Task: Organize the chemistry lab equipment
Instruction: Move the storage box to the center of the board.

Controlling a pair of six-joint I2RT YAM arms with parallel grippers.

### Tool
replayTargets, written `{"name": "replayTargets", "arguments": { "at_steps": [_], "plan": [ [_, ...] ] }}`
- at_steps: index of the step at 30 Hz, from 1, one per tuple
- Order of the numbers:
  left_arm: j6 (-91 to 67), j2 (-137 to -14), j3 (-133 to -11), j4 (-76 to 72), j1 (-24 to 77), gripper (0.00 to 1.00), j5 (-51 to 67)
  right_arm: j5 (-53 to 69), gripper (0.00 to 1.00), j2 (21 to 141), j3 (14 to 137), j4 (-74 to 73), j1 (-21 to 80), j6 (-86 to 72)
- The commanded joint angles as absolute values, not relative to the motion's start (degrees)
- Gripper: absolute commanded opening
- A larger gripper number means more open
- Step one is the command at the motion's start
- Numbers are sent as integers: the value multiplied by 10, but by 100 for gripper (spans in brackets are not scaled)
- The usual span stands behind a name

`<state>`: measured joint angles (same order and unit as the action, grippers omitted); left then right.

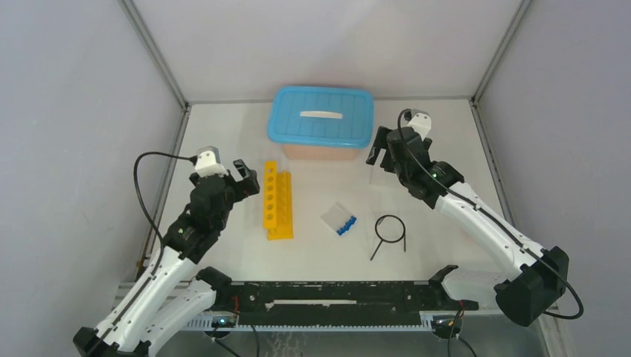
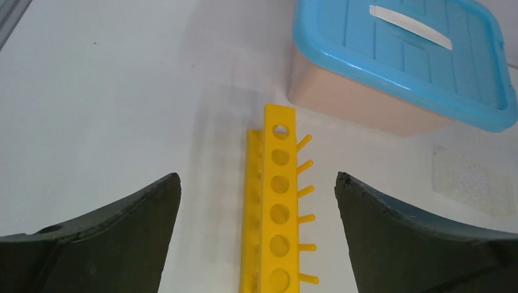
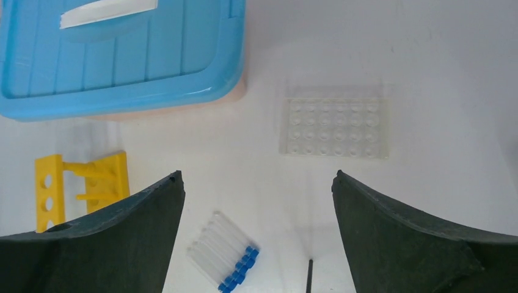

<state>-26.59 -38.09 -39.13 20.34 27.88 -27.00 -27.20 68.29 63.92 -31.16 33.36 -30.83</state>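
Your left pincer (image 1: 249, 177) hangs spread wide with nothing between its fingers; just ahead of it and below lies the yellow rack (image 1: 278, 201), its row of round holes running straight out along the gap between the jaws, short pegs sticking off to the pincer's right; whether it stands properly or lies on its side I cannot tell. Further to that pincer's right, well apart from the rack, the blue-capped tubes (image 1: 340, 219) lie in a tight bundle flat on the surface; just beyond them sits the black wire ring (image 1: 389, 229) with its handle. Your right pincer (image 3: 256, 176) is spread wide too and grips nothing; the clear tray (image 3: 335, 128) lies ahead of it and a little to its right, the tubes under it towards its left finger, and the blue-lidded box (image 1: 321, 117) ahead to its left, lid on.

You look to be at the very start, in the approach, with nothing sorted yet; I judge the next move calls for you to move the right pincer into place and close it; the tubes will roll, so take them singly.

The white table (image 1: 446, 245) is smooth and matte; plain grey walls close it in on three sides.
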Motion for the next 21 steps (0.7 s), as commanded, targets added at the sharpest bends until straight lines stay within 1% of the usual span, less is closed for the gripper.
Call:
{"name": "replayTargets", "arguments": {
  "at_steps": [1, 4, 7, 10, 13, 16, 21],
  "plan": [
    [-262, -401, -431, 186, 283, 100, -291, -245, 92, 680, 651, -267, 309, -322],
    [-278, -407, -435, 180, 283, 100, -298, -159, 83, 681, 631, -219, 264, -341],
    [-299, -419, -441, 179, 283, 100, -298, -108, 80, 690, 604, -169, 212, -353],
    [-322, -429, -446, 177, 283, 100, -296, -23, 76, 725, 596, -141, 165, -380],
    [-339, -436, -445, 169, 283, 100, -291, 30, 75, 761, 597, -113, 151, -384],
    [-346, -445, -447, 165, 283, 100, -286, 58, 75, 790, 596, -88, 143, -394],
    [-335, -449, -448, 151, 283, 100, -256, 123, 76, 827, 589, -39, 116, -412]
  ]
}}
